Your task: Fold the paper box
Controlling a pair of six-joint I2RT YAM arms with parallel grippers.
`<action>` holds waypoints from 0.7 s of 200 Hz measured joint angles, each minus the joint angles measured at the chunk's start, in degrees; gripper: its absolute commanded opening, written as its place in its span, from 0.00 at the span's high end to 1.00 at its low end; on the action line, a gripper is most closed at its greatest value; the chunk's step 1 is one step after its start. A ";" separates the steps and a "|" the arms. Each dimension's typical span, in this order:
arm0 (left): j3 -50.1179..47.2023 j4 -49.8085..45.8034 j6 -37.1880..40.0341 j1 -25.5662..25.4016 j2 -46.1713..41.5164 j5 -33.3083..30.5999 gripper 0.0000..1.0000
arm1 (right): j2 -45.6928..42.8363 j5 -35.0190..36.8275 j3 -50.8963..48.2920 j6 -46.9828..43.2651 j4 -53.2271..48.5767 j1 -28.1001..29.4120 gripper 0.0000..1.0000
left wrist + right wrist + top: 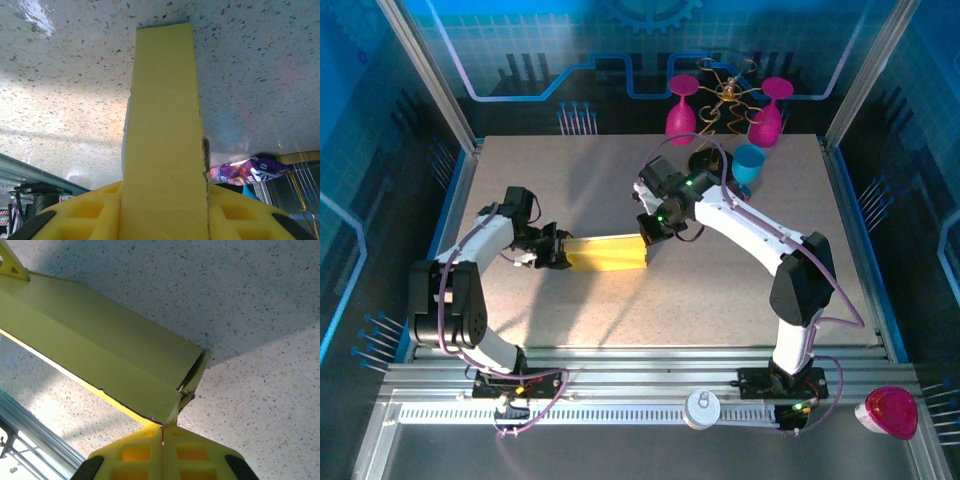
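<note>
As left and right fingers (100,200) (145,440) pinch it, the paper box (608,253) is flat.

Cool blue light casts broad soft shadows across the table (740,310).

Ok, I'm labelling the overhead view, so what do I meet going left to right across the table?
Left gripper → paper box → right gripper → a pink glass → blue cup.

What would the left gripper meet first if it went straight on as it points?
The left gripper points along the yellow thin-cardboard box clamped between its fingers, so that comes first; beyond it, probably the right gripper pinching the far end.
</note>
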 measured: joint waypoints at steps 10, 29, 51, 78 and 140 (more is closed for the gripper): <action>0.00 0.04 -0.17 0.00 0.00 0.00 0.66 | -0.11 0.04 -0.35 1.05 0.48 0.02 1.00; 0.00 0.04 -0.46 0.00 0.00 0.00 0.65 | -0.37 0.02 -0.92 2.80 1.33 0.02 1.00; -0.02 0.04 -0.81 0.00 0.00 0.00 0.65 | -0.46 0.02 -1.05 4.57 1.86 0.02 1.00; -0.02 0.07 -0.81 0.00 0.00 0.00 0.66 | -0.46 0.02 -1.05 6.60 1.95 0.00 1.00; -0.11 0.46 -0.79 0.00 0.00 0.02 0.59 | -1.44 0.09 -3.54 8.17 4.44 0.02 1.00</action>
